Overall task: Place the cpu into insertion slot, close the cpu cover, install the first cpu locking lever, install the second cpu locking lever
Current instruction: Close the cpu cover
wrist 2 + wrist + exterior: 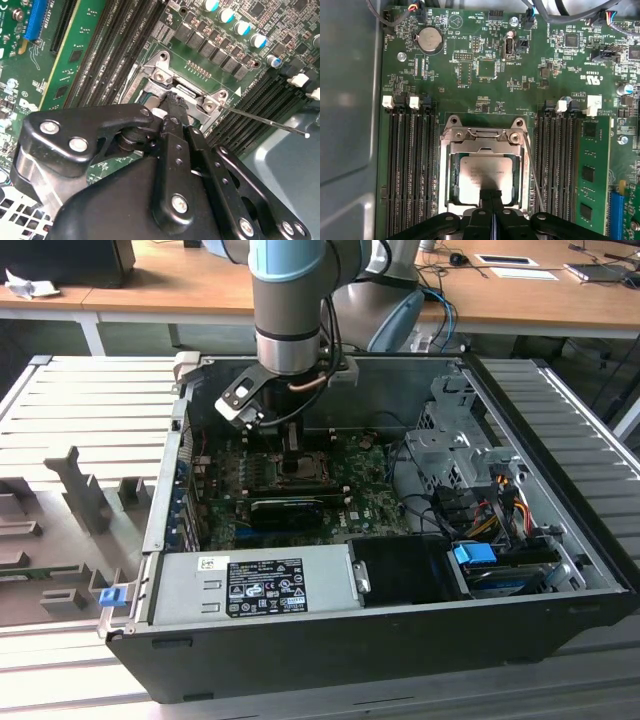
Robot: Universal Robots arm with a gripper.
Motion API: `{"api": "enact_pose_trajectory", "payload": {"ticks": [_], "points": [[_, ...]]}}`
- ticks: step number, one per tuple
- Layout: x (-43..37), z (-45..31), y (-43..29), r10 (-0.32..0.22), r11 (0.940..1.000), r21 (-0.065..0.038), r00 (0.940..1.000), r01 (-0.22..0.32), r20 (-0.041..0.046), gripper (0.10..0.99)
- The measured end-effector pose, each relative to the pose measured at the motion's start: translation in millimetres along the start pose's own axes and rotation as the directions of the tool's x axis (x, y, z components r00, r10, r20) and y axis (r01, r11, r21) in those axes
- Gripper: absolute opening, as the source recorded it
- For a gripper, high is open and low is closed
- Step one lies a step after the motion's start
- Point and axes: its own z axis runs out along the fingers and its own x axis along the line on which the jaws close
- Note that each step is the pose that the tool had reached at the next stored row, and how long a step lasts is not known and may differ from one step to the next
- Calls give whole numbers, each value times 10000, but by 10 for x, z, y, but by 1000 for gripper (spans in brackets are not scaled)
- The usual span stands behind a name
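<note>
As cpu (480, 172) lies flat, face up, claw (492, 192) above

Exterior view: high, angled down into open computer case (400, 640). 2 wrist views: close over green board (495, 90), sharing insertion slot (443, 175).

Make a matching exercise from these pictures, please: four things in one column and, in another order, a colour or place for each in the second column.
Things:
1. cpu
2. coin battery
3. power-supply box
4. hand

Colour or place:
A. black, low over the cpu cover
B. grey, bearing a black label
C. round and silvery, on the green board
D. pale square face, seen in the cover's window

Pairs: 1-D, 2-C, 3-B, 4-A
</note>
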Motion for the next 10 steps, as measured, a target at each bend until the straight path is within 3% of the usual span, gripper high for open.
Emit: {"api": "enact_pose_trajectory", "payload": {"ticks": [5, 7, 9, 10], "points": [[0, 16, -1, -1, 10000, 1, 10000, 1, 9, 106], [0, -22, 1, 0, 10000, -1, 10000, 0, 7, 106], [-4, -118, 4, 0, 10000, 0, 10000, 0, 8, 106], [-4, -119, 25, 0, 10000, 2, 10000, 0, 5, 106]]}}
